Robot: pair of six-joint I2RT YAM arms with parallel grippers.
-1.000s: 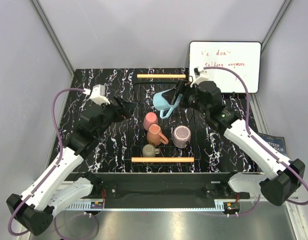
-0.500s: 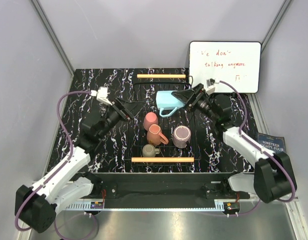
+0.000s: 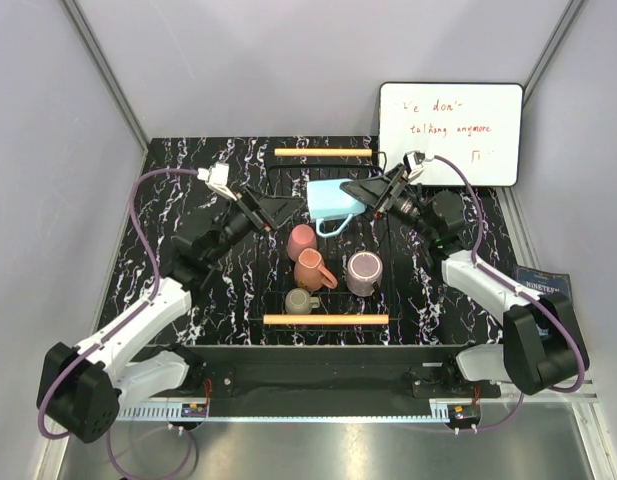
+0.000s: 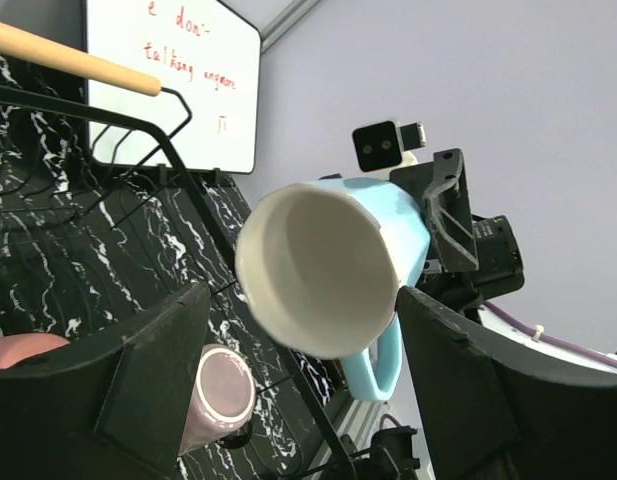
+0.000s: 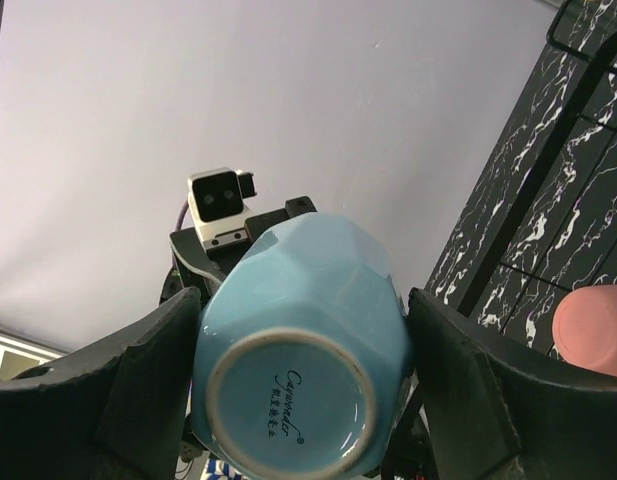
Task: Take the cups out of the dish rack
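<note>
Black marbled table (image 3: 228, 290) carries the dish rack (image 3: 325, 319) at its middle, with a whiteboard (image 3: 450, 130) propped at the far right. From above, four cups sit in the rack's near half: the pink cup (image 3: 302, 241), terracotta cup (image 3: 310, 268), mauve cup (image 3: 364, 272) and olive-grey cup (image 3: 300, 300). The light blue cup (image 3: 328, 198) hangs above the rack's far half, tipped sideways with its handle down, and the right gripper (image 3: 358, 195) grasps it from the right. The left gripper (image 3: 283, 208) points at its mouth from the left, jaws spread, near it but apparently not touching.

From the left wrist, the cup's pale mouth faces the camera between the parted jaws, and nothing is clamped.

From the right wrist, the cup's base fills the gap, and both jaws are clenched against its sides.

This looks like a handover, and timing is the main risk. If the right gripper lets go before the left has a firm hold, the cup would likely fall onto the rack wires or the pink cup below. The glazed wall may slip in a shallow pinch. Pushing in too far could knock the cup askew in the right jaws.
</note>
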